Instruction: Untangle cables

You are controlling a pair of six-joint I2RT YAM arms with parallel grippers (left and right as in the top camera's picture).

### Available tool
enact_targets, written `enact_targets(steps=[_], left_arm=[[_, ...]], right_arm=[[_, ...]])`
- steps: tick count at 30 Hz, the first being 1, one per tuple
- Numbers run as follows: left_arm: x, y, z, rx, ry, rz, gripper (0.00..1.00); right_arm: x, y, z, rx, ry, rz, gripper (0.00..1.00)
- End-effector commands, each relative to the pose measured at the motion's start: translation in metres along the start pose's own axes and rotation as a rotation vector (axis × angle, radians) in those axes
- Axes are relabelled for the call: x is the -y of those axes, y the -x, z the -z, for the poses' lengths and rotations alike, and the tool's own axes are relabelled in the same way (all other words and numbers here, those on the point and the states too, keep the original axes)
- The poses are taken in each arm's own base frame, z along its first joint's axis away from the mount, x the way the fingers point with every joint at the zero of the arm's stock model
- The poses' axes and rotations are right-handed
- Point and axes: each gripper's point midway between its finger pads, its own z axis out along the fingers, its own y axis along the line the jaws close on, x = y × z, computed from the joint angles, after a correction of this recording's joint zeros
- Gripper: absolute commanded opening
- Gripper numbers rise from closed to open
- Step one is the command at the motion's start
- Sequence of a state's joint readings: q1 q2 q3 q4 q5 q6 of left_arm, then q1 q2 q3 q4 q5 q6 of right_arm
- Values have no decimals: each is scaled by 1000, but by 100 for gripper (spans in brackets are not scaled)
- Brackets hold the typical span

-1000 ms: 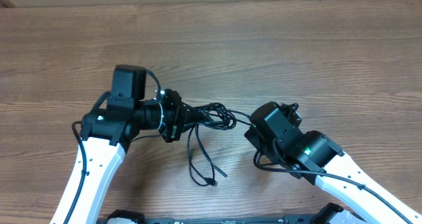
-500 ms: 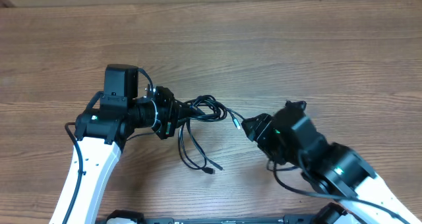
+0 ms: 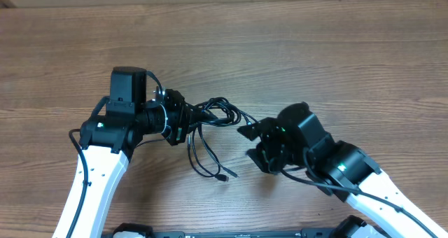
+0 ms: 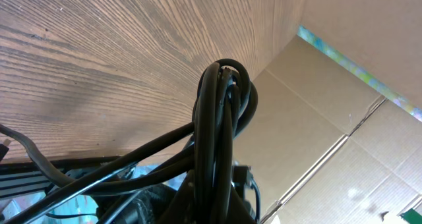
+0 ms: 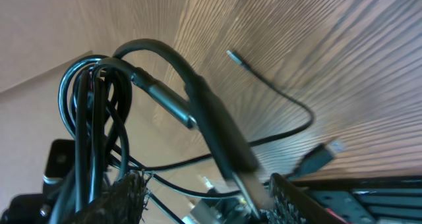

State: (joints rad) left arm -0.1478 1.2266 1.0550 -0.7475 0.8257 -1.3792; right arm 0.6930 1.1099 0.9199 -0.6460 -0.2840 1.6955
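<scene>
Clamping the knot of black cables (image 3: 213, 116) in the fully closed left gripper (image 3: 190, 120) at mid-table, probably anchoring it for pulling. Hovering just beside it with the right gripper (image 3: 253, 144) spread partway, gripping nothing visible. Letting loose ends trail over the wooden table (image 3: 315, 49).

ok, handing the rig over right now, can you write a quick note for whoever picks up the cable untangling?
Left gripper: jaws shut on the knotted bundle of thin black cables, over the brown wooden table.
Right gripper: jaws open, gripping nothing, just right of the bundle.
Done: no cord separated yet. The loops are bunched at the left jaws, and the loose plug ends trail toward the robot's side.
Left: grab one cord with the right jaws, pull it free, and repeat.
</scene>
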Motion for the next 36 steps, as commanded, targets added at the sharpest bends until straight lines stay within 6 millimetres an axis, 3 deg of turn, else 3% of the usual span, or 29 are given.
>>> enact_targets(steps=[1,12,25,27,31,33,36], left_arm=[[10,-6,8,-2,-34,-37,4],[7,-15,4,-29,-19,-54,4],[6,-25,-2,-56,-5,-61,4],[6,-25,-2,-56,-5,-53,4],[12,-24,-1,-52,-26,-55,4],[18,-25,-1,-59,-51,-82,4],[25,-24,-1,-51,-77,-187,4]], right_arm=[[-11,-4,-4,-34,27,-47,58],[-35,-3,-5,-28,119,-34,62],[-25,-2,-36,-71,41,-75,57],[-24,6,-39,-31,42,-22,47],[-17,18,-40,36,12,152,10],[-6,25,-39,72,-34,252,4],[21,47,-34,168,-159,302,4]])
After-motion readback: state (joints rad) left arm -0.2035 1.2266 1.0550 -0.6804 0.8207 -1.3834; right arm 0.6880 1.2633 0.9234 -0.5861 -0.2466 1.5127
